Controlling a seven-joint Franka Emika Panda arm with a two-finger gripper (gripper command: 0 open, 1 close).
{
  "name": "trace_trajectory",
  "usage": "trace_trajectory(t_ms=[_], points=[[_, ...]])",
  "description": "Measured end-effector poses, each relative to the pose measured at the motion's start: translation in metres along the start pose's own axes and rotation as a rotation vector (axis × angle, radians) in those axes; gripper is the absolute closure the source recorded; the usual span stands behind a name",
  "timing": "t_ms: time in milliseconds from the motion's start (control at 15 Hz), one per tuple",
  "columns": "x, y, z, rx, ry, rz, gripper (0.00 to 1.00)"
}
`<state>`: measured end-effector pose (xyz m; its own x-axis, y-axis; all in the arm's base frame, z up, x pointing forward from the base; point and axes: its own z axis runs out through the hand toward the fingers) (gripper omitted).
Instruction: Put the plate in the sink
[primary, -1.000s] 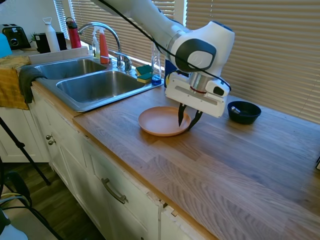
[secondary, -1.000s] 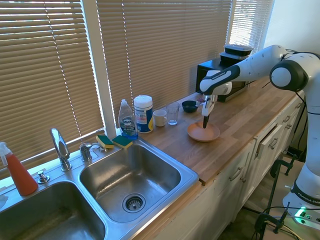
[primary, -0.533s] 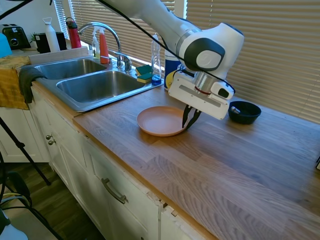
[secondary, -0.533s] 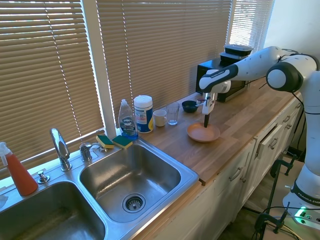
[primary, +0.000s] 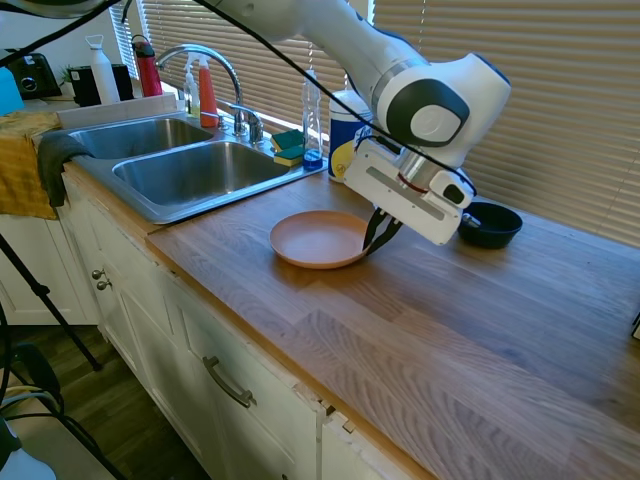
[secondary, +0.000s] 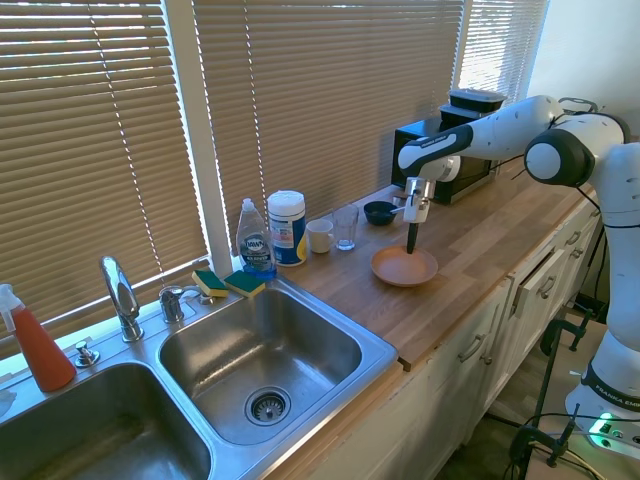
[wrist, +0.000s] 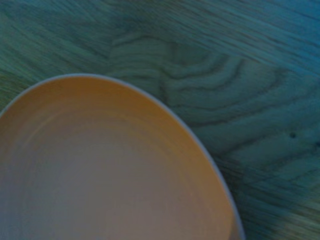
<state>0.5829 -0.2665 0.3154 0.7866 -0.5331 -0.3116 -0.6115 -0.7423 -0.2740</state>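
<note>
Setting: home kitchen. Evidence:
- Wooden butcher-block countertop over white base cabinets with metal pull handles.
- Stainless steel double-basin sink set into the counter, with curved chrome faucet.
- Green-and-yellow sponges, dish soap bottle and cylindrical wipes canister at the sink's back edge; red spray bottle beside the far basin.
- Drinking glass and small cup near the window.
- Horizontal window blinds along the wall behind the counter.
- Toaster and water bottles past the sink; yellow cloth draped over the counter edge.
- Dark countertop appliance with stacked containers on top.
</note>
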Motion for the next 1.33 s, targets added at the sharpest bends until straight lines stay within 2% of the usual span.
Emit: trace_trajectory(t_ms=[333, 533, 800, 933, 1133, 1333], points=[[-0.024, -0.035, -0.034, 0.026, -0.003, 0.040, 1.00], [-0.054, -0.084, -0.044, 0.024, 0.000, 0.074, 1.00], [-0.111, -0.156, -0.040, 0.017, 0.008, 0.127, 1.00], [-0.137, -0.176, -0.033, 0.020, 0.023, 0.171, 1.00], [-0.143, -0.196, -0.027, 0.027, 0.049, 0.137, 1.00], [-0.164, -0.249, 0.000, 0.042, 0.072, 0.045, 1.00]])
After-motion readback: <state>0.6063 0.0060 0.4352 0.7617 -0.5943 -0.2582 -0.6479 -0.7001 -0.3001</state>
